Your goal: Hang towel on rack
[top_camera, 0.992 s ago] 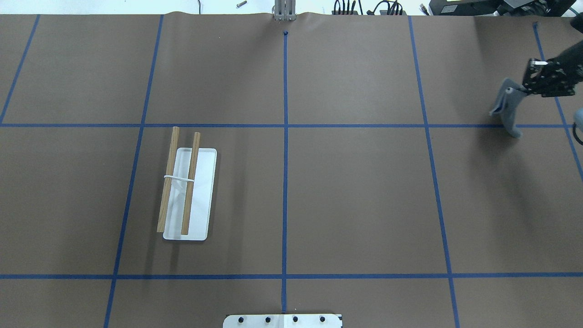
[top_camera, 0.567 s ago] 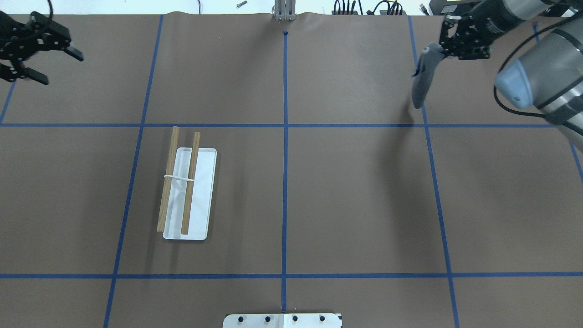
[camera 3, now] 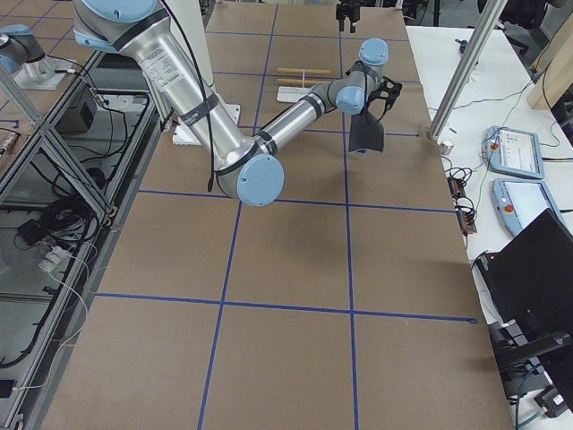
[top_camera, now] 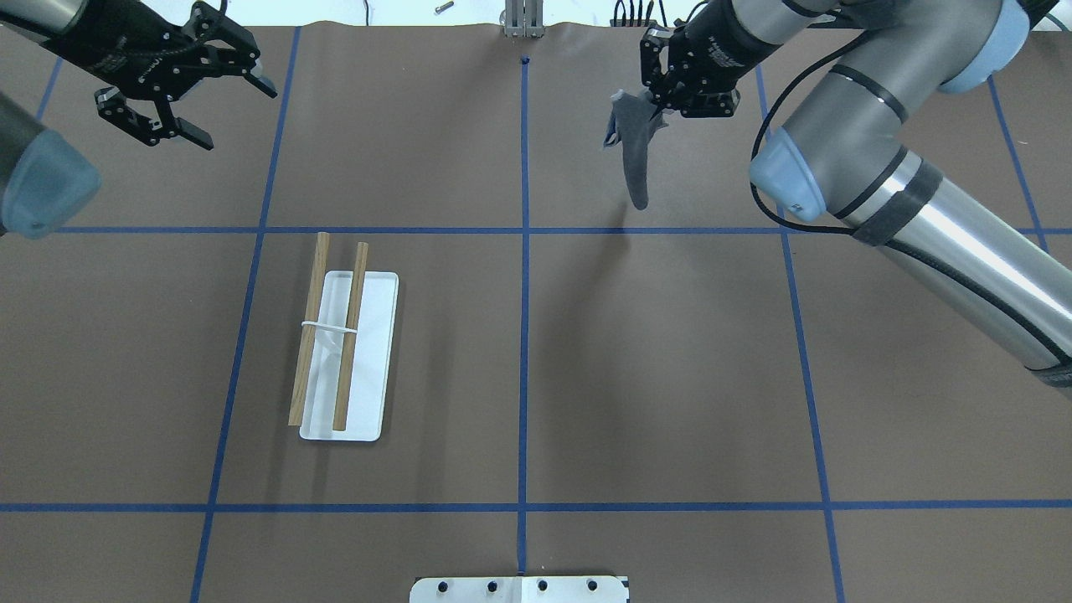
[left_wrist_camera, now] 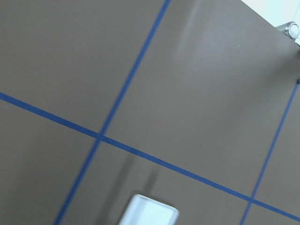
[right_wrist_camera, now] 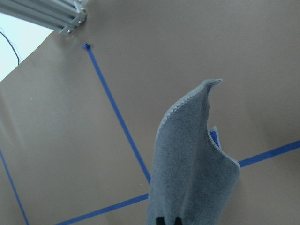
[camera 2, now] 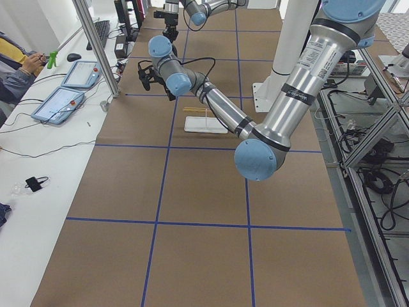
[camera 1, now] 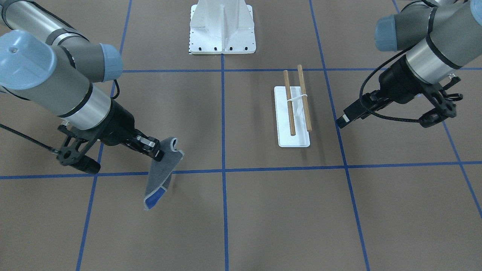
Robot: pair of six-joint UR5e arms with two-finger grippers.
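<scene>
Right pincer [top_camera: 660,107] clamps the hanging towel [top_camera: 636,163]; left pincer [top_camera: 234,115] spread wide, seemingly empty.

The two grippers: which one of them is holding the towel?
The right gripper holds it. Its fingers are shut on the top of the towel, which hangs down from it. The left gripper is open and holds nothing.

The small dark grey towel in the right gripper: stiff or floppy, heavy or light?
Probably floppy: the small dark grey towel with pale edging hangs folded from one pinched edge in the right gripper, blue reverse curling out. Likely light: a fingertip pinch alone carries it. It should drape over the white rack with brown wooden dowels, not hold shape.
</scene>
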